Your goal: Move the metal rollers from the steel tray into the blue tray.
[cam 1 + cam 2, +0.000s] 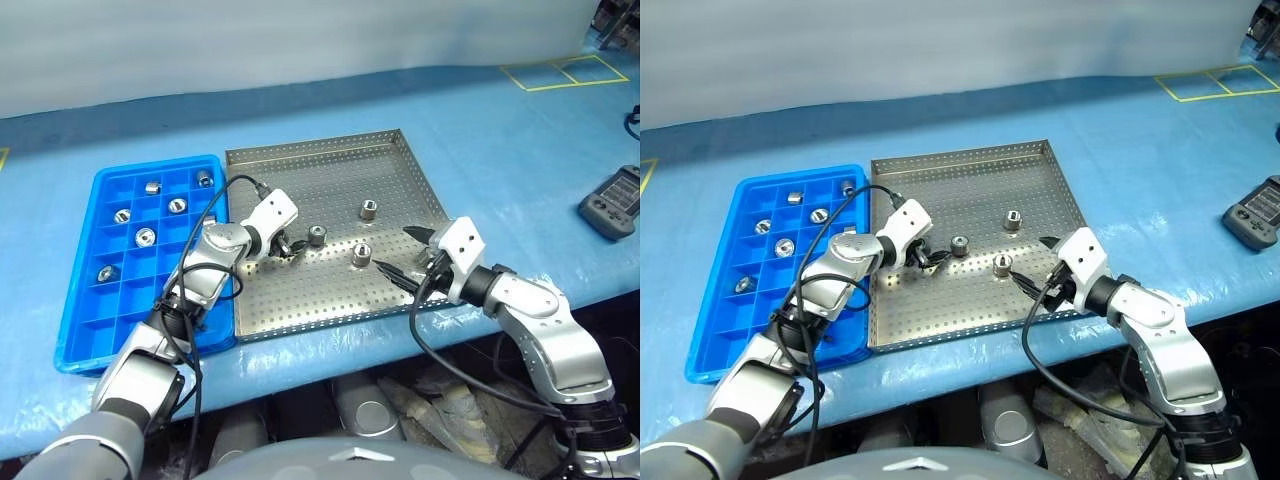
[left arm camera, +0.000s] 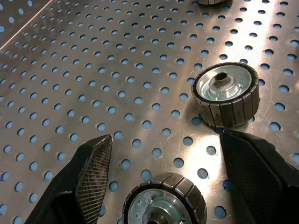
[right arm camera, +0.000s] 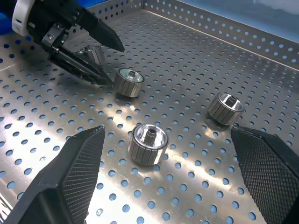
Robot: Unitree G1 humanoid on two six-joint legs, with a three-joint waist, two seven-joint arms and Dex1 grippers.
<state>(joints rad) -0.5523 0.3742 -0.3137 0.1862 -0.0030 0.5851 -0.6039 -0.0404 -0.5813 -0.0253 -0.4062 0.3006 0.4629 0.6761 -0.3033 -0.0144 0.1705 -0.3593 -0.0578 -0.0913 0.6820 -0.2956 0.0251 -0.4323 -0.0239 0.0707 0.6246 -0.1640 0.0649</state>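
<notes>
left gripper [image 1: 287, 246] fingers apart, right gripper [image 1: 404, 252] spread

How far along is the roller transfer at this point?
Done: seven metal rollers sit in the blue tray.
In hand: the left gripper, open, straddles one roller on the steel tray, not yet gripped.
Left: four rollers lie on the steel tray, that one included. The right gripper is open and empty.

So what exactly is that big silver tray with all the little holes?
The steel tray is a large square of silver-grey sheet metal, perforated all over with small round holes and edged by low raised rims. It lies flat on the light blue table cover, right beside the blue tray. Four metal rollers rest on its floor. The left end effector, open, straddles one of them; the right end effector hovers open over its near right corner.
</notes>
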